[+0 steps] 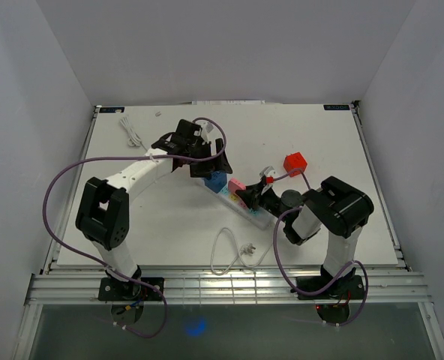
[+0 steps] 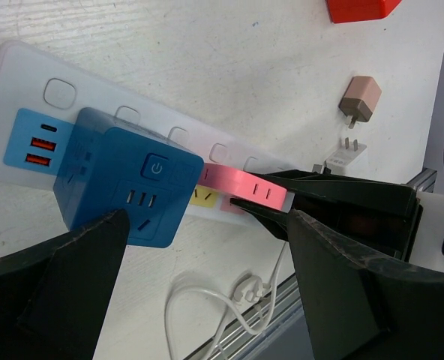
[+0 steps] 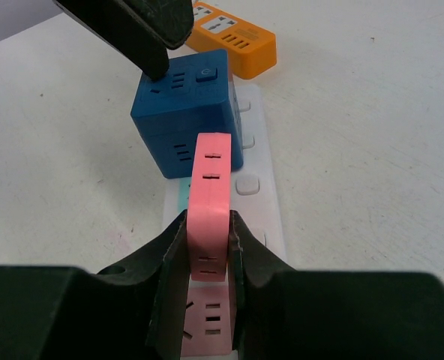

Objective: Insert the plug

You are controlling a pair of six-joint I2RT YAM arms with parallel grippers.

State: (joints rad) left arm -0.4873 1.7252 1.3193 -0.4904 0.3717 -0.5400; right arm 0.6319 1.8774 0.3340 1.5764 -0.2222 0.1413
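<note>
Right gripper [image 3: 208, 234] clamped on pink plug [image 3: 211, 172], long axis running up-frame along white power strip [image 3: 265, 161] directly beneath; left gripper [image 2: 207, 225], fingers apart, hovers by blue cube [image 2: 124, 180].

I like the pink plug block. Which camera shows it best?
The right wrist camera: the pink plug block fills the middle, pinched by the right hand. The left wrist camera shows only one side; from the top it looks tiny.
</note>
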